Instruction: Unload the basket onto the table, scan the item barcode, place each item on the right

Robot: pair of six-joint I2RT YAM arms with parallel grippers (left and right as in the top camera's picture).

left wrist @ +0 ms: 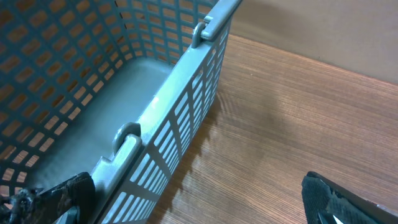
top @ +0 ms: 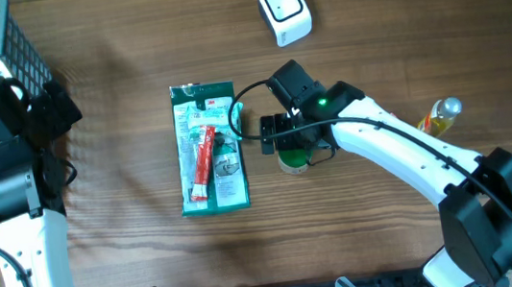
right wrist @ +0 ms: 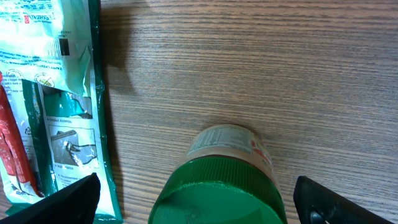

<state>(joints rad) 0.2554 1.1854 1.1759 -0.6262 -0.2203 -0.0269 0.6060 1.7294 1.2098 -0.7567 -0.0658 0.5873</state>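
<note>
A jar with a green lid (right wrist: pixel 217 193) and a pale printed label stands upright on the wooden table (top: pixel 131 235). My right gripper (right wrist: pixel 199 204) is open just above it, one finger on each side of the lid and neither touching. From overhead the jar (top: pixel 293 161) shows partly under that gripper (top: pixel 287 148). The white barcode scanner (top: pixel 283 9) sits at the far edge, well behind the jar. My left gripper (left wrist: pixel 199 202) is open and empty at the far left, over the rim of a grey mesh basket (left wrist: pixel 168 118).
A flat green packet (top: pixel 208 147) with a red tube on top lies just left of the jar; its edge (right wrist: pixel 56 106) nearly reaches my right gripper's left finger. A small yellow bottle (top: pixel 439 116) stands to the right. The basket (top: pixel 17 40) fills the far-left corner.
</note>
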